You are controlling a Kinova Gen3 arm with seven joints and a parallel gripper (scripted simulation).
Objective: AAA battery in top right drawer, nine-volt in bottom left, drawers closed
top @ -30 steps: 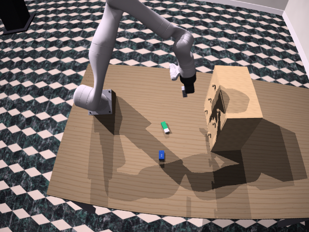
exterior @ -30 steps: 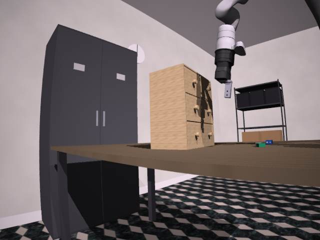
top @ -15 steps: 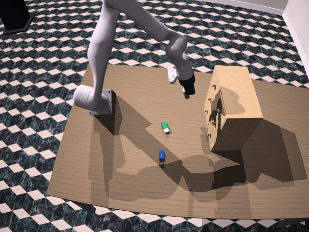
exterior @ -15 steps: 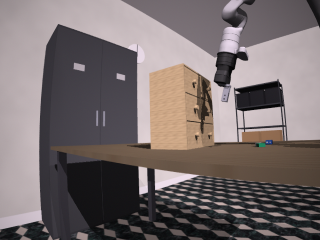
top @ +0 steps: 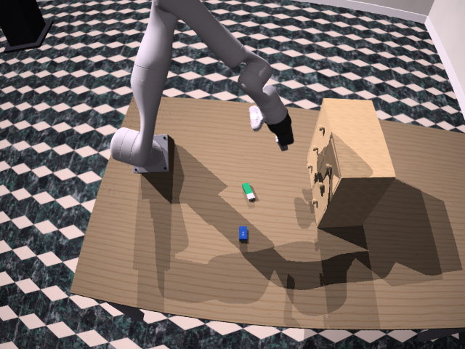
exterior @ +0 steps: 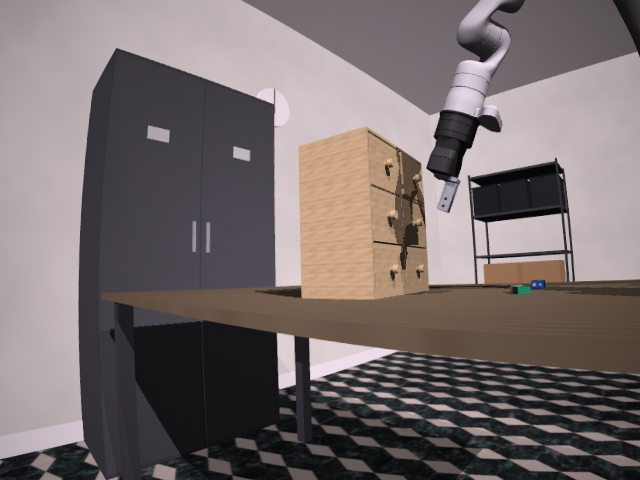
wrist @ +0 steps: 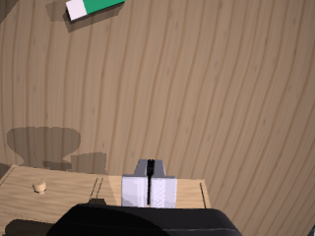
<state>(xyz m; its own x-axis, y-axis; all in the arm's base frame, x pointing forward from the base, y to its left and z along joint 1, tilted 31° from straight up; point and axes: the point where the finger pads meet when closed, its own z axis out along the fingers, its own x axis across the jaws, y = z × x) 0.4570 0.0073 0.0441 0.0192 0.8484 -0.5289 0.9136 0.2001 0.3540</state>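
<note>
Blue and box-shaped, the nine-volt battery [top: 243,233] [exterior: 538,284] rests on the wood-grained bench [top: 112,255] [exterior: 361,322] [wrist: 207,74], visible from the top and exterior views alone. Near it lies a green block [top: 246,188] [exterior: 521,290] [wrist: 102,5], its white end caught by the top and wrist cameras. The grey two-fingered tool [top: 283,147] [exterior: 445,207] [wrist: 150,175], fingers together and holding nothing, hangs above the bench, before the pale wooden chest [top: 360,142] [exterior: 336,217] [wrist: 64,192]. Only the exterior view takes in a black-framed shelf rack [exterior: 472,232] beyond.
</note>
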